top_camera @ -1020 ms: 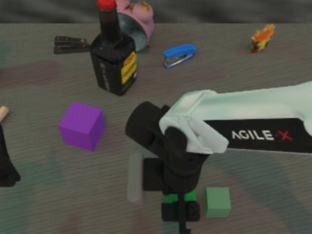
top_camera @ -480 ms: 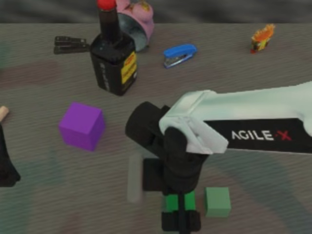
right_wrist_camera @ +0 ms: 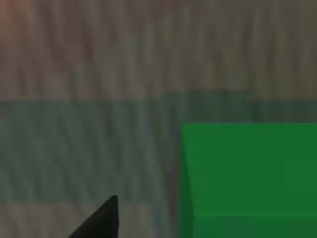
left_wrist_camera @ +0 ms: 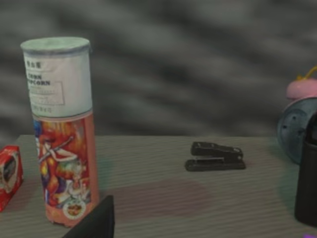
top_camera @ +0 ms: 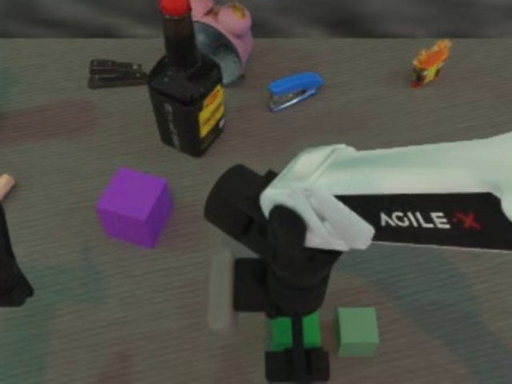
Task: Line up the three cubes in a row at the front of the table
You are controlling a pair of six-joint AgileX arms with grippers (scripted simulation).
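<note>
The right gripper [top_camera: 296, 352] stands at the six o'clock edge of the table [top_camera: 448, 120], its black fingers set around the bright green cube [top_camera: 291, 330]; whether they grip the cube or have let go cannot be told. The right wrist view shows the cube's flat matte green face [right_wrist_camera: 247, 178] close against the camera, edges sharp and unmarked. In my judgement the step in hand is the placing of this cube into the row: it sits just beside the pale sage-green cube [top_camera: 357, 331], at that cube's nine o'clock, apparently on a level with it. The next move calls for a clean release and a straight lift clear, so that neither cube is nudged. Farther off, toward nine o'clock, the large purple cube [top_camera: 134, 206] sits well apart, not yet in line; it remains to be fetched forward. The left gripper [top_camera: 10, 272] is parked at the nine o'clock edge.
</note>
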